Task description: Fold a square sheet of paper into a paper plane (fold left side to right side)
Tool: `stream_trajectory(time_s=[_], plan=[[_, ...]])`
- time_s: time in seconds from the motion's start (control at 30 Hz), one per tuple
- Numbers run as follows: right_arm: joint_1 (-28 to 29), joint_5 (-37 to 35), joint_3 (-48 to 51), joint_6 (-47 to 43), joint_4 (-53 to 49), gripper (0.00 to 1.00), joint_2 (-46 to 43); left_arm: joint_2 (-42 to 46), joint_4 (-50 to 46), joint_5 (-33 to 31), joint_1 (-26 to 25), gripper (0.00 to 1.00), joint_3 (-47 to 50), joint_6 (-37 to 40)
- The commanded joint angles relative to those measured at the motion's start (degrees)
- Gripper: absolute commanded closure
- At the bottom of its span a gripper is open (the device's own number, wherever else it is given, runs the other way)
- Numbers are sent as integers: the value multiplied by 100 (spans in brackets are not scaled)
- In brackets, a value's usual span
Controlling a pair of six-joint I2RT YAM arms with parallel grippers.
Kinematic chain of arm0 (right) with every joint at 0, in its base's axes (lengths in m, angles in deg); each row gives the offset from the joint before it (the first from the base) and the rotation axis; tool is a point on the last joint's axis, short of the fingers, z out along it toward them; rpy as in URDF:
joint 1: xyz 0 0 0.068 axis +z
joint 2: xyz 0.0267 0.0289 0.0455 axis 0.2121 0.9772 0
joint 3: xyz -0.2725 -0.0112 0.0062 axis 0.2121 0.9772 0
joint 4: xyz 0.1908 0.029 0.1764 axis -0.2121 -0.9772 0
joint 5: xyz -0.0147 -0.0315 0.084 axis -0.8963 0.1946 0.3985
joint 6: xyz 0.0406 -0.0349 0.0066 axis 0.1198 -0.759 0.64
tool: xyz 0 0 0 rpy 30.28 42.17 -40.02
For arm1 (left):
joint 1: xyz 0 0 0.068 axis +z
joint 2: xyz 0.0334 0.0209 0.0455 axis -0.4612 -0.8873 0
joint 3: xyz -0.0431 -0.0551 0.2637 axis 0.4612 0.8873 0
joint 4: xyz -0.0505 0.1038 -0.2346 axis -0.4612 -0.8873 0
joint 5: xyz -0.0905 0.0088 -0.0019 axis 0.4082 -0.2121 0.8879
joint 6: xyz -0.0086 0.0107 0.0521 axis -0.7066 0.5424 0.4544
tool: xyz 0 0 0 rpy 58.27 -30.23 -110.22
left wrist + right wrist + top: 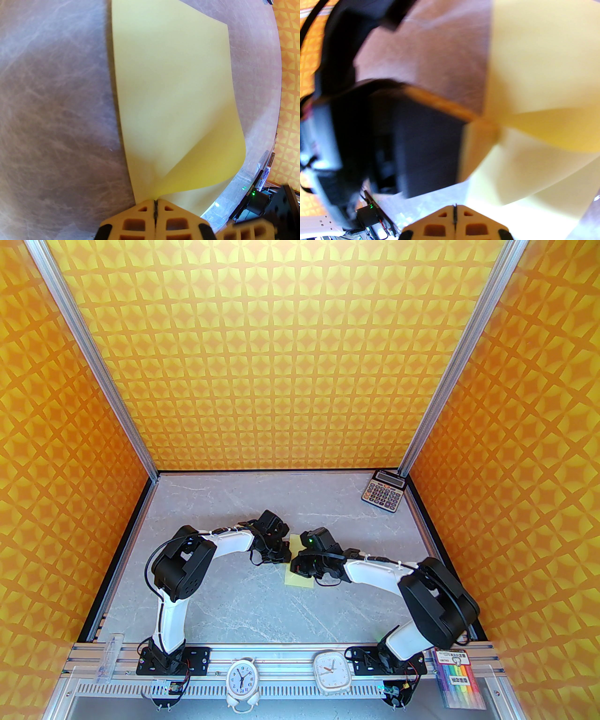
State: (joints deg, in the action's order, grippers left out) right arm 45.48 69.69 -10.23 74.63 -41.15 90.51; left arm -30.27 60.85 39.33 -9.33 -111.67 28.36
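The square sheet of paper [300, 581] is pale yellow and lies mid-table between the two wrists, which cover most of it. In the left wrist view the sheet [173, 82] is loosely doubled over, with one corner curled up and across. My left gripper [155, 202] is shut on that lifted corner. From above, the left gripper [286, 558] sits at the sheet's left edge. My right gripper [454, 207] is shut with nothing visible between its fingers, over the sheet [546, 70]. From above, the right gripper [296, 568] is right beside the left one.
A grey calculator [383, 491] lies at the table's far right corner. A pack of coloured markers [458, 678] and two white clocks [241, 680] [332, 670] sit on the front rail by the arm bases. Orange patterned walls enclose the marble table [225, 521].
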Motion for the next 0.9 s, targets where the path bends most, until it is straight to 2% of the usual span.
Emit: stream_trajectory(time_s=[0.0,0.47,0.5,0.6,0.73,0.8,0.87], plan=[[-38,17,-181,-241,-152,99,242,-101,-146,-149,-22,100,81,78],[-45,6,265,-73,226,100,629,-62,-220,-152,-21,100,28,102],[-47,-1,282,-68,240,100,628,-21,-248,-148,-12,98,11,120],[-51,-11,312,-50,225,100,616,283,-329,-172,78,74,-24,95],[-45,21,320,-55,215,100,617,854,-523,-282,180,59,-33,75],[-49,22,311,-59,207,100,606,1121,-481,-288,179,58,116,-37],[-45,15,319,-59,207,100,597,1373,-361,-288,155,62,388,-229]])
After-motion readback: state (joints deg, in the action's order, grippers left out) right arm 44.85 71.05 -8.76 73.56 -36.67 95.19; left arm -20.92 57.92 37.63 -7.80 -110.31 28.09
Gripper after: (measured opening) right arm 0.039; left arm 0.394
